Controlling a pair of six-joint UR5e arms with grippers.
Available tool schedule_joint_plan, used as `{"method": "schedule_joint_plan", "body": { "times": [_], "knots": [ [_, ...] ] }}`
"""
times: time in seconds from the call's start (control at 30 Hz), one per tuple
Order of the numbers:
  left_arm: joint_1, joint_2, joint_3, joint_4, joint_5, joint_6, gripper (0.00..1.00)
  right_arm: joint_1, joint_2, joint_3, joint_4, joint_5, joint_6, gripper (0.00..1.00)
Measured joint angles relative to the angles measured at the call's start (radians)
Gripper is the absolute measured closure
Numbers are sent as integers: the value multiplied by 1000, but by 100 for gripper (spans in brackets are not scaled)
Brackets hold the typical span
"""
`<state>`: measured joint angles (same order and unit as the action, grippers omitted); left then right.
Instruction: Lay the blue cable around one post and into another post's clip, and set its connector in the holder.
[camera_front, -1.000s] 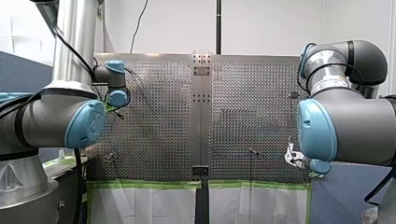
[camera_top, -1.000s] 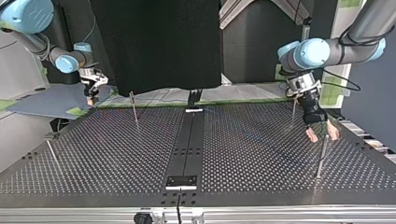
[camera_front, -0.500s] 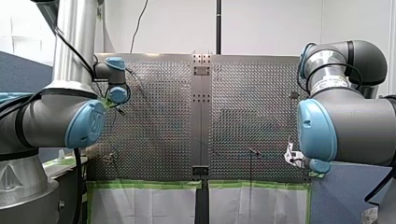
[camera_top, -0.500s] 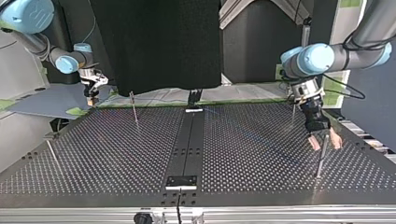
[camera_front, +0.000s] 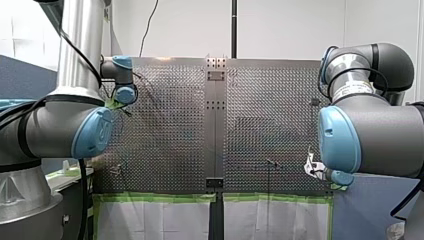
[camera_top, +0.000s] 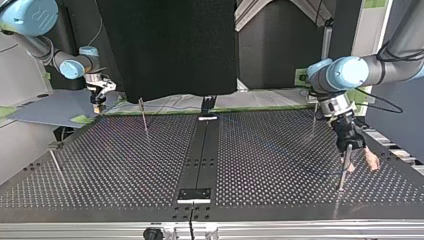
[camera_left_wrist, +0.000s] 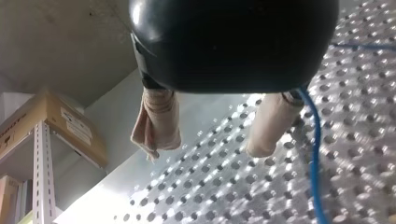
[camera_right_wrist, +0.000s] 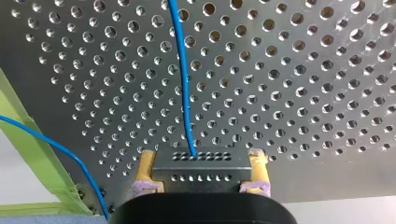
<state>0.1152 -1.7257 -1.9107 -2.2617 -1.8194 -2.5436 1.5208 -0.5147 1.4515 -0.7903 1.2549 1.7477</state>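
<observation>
— Down at my right gripper (camera_right_wrist: 202, 161), what?
— Clamped on a black connector (camera_right_wrist: 201, 172): a squat block, two rows of small holes across its face, pinched at both ends by yellow pads (camera_right_wrist: 147, 163).
— And out of it?
— A thin blue cable (camera_right_wrist: 183, 84), plugged into the upper row, then straight ahead over the perforated table (camera_right_wrist: 303, 93). Seen again beside the gripper as a second stretch, passing a strip of green tape (camera_right_wrist: 32, 154) at the table's edge.
— Over at my left gripper (camera_left_wrist: 208, 145)?
— Spread wide, beige fingers (camera_left_wrist: 159, 116) well apart, nothing between them. Just the same blue cable over the table, close beside one finger and outside the gap.
— Anything in the way?
— In the top view, hangs low over the table's right side, with a thin upright post (camera_top: 343, 175) just beside one finger; touching or not, cannot tell. Other posts (camera_top: 144, 116) further off: one behind, near the far edge, two across on the left half. Down the middle, a black strip (camera_top: 200, 155). Right gripper up at the far left edge, well apart from the left one. Hard to trace the cable's path between them from there.
</observation>
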Motion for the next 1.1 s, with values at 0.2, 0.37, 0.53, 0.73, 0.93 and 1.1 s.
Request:
{"method": "schedule_joint_plan", "body": {
  "times": [0.2, 0.37, 0.53, 0.73, 0.93, 1.1],
  "knots": [
    [12, 0, 4, -5, 3, 6, 0, 0, 0, 1, 0, 0, 0, 100],
    [13, -1, 4, -5, 11, 12, 0, -1, 1, 0, 0, 0, 1, 100],
    [14, -1, 4, -3, 21, 14, 0, -6, 0, 0, 0, 9, 0, 100],
    [13, -2, 4, -1, 39, 14, 0, -19, -8, 0, 10, 48, -25, 100],
    [13, -2, 4, -1, 43, 15, 0, -27, -46, 20, 36, 68, -46, 100],
    [12, -2, 4, -1, 44, 17, 0, -33, -87, 59, 32, 82, -47, 100]
  ]
}}
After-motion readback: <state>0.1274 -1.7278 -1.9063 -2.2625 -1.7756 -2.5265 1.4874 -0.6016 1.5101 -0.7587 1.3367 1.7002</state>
